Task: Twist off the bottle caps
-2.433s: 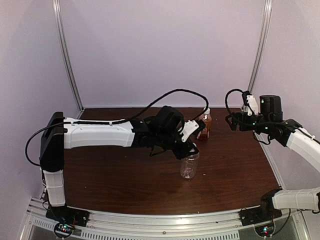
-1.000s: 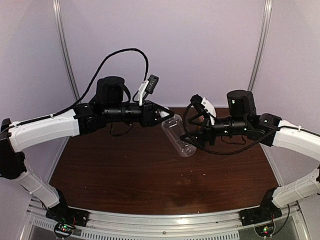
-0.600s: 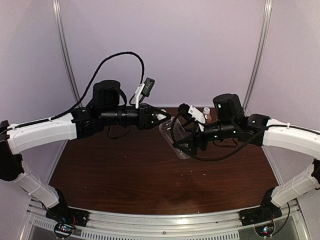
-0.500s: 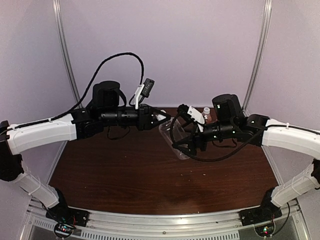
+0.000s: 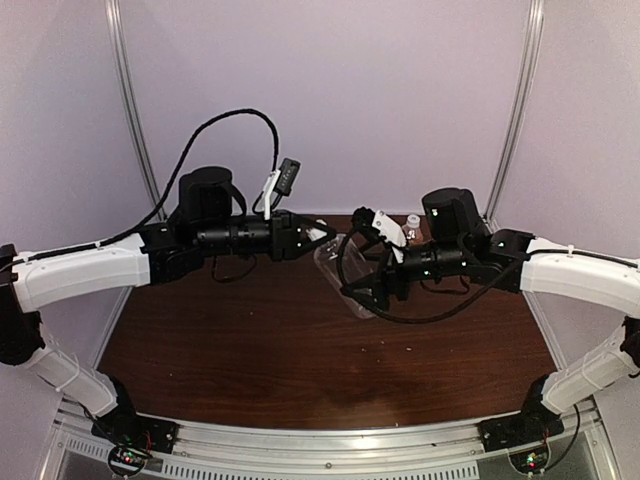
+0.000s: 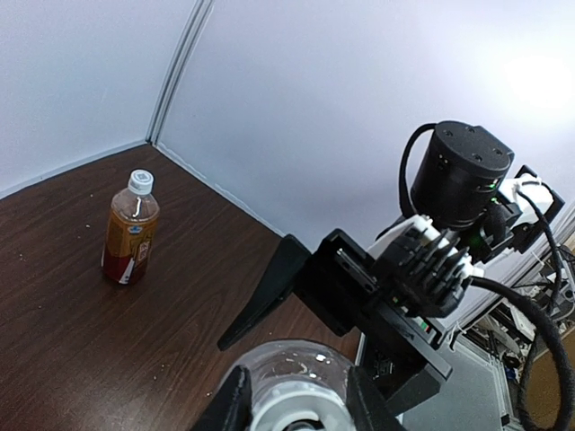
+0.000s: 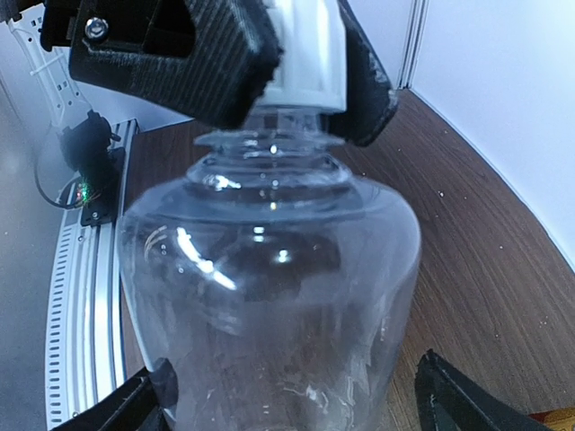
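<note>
Bottle cap (image 7: 307, 54) of white plastic is clenched in the left tool (image 5: 322, 236), which seems to pin it so that it cannot turn. From it the clear bottle (image 7: 269, 269) hangs tilted in the air above the middle of the table (image 5: 250, 340). The right tool (image 7: 296, 395) straddles the bottle's body with its fingers wide, likely to twist bottle against cap; whether they press it cannot be told. The amber bottle (image 6: 128, 229) stands upright near the table's far edge, its own cap (image 6: 140, 181) on, untouched.
</note>
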Controlling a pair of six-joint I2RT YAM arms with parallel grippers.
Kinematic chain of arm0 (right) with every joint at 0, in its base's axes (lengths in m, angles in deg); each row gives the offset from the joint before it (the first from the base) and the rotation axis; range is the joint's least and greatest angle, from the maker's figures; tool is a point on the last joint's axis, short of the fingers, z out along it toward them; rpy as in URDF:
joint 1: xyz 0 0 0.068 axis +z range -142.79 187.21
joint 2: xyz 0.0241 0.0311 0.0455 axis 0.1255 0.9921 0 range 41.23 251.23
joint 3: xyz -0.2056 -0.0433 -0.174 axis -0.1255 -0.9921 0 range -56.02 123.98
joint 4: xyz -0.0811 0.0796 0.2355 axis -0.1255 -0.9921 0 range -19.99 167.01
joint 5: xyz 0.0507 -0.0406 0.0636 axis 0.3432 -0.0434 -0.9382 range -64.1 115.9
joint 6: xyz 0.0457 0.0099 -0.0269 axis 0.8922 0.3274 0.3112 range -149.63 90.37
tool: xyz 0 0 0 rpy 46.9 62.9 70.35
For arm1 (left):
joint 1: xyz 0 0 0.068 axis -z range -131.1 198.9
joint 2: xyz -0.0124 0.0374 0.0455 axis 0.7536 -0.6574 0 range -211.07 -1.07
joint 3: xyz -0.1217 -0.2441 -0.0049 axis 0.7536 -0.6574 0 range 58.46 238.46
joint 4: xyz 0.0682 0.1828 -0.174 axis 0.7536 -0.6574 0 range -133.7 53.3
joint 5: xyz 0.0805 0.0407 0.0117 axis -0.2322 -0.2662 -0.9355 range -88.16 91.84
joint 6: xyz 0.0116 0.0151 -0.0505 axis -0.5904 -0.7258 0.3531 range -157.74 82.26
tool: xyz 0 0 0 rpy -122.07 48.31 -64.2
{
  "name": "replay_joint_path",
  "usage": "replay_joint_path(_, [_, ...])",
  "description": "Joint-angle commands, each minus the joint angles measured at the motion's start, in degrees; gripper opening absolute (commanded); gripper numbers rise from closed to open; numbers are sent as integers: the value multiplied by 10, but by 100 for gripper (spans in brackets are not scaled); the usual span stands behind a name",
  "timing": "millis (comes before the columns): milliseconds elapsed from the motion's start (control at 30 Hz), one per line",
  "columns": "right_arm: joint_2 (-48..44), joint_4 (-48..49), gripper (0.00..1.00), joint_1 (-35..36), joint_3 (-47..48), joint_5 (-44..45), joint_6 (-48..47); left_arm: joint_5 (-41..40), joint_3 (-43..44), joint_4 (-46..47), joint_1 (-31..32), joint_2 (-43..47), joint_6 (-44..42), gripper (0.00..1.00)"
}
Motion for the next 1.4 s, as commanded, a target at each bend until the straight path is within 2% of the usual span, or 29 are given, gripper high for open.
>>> replay_joint_path(0, [7,30,93,-1,-7,10,-4,36,-10,67,-1,25,32,7])
replay_joint_path(833, [38,51,98,-1,1,4,22,55,-58,135,-2,45,61,6])
replay_joint_path(1233, [58,42,99,-1,20,10,38,49,-71,150,-2,57,39,5])
replay_joint_path(1367, [55,47,94,-1,16,14,41,44,-72,144,-3,60,33,4])
